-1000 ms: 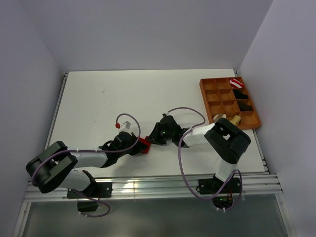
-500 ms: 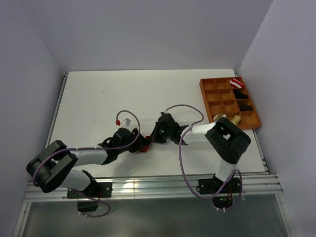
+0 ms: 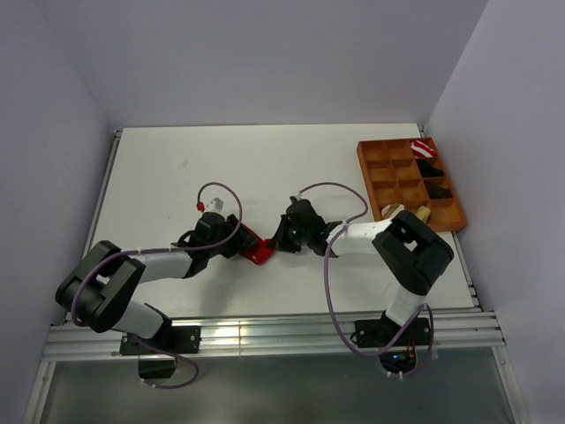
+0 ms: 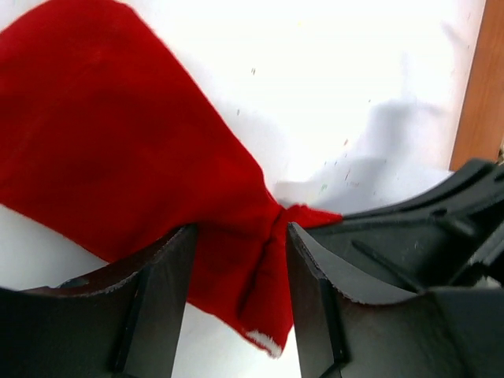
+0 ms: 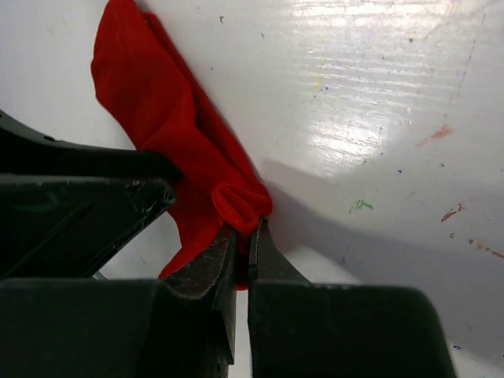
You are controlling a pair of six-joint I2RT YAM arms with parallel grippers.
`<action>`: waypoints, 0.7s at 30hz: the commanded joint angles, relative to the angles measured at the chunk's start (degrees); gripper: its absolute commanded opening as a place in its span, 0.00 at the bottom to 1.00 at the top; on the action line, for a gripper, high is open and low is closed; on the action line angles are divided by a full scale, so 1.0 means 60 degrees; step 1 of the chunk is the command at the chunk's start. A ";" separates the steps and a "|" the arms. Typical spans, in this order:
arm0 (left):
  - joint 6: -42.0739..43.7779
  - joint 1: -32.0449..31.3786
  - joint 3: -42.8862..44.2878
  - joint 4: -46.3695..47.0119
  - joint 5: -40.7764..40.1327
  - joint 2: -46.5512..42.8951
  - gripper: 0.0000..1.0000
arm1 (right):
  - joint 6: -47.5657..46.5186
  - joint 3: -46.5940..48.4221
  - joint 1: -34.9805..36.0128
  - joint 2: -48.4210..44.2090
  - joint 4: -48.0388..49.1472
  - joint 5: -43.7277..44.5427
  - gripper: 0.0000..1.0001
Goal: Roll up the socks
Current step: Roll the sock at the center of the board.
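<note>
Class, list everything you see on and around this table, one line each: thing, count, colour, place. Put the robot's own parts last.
red fabric sock: one, red, mid-table between the two arms
wooden compartment tray: one, orange-brown, right side of the table
red-and-white striped rolled bundle: one, tray's far right compartment
black rolled bundles: two, black, tray's right column
tan and cream fabric pieces: two, tray's near edge, too small to identify
white table: one, white, under everything
purple cables: two, purple, one looped along each arm
left end effector: one, black, open astride the sock
right end effector: one, black, shut on a fold of the sock
</note>
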 commanded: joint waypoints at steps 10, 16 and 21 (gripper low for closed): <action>0.0642 0.0565 0.0491 0.0026 -0.0355 0.1564 0.53 | -0.1249 -0.0053 -0.0077 -0.0671 -0.0012 0.0300 0.00; 0.1287 0.0580 0.0260 0.0671 -0.0253 0.1011 0.54 | -0.0781 0.0417 -0.0077 -0.0071 -0.0892 0.0667 0.00; 0.2121 0.0347 -0.0254 0.0688 -0.0732 -0.0440 0.55 | -0.0605 0.0885 -0.0077 0.0355 -0.1682 0.0843 0.00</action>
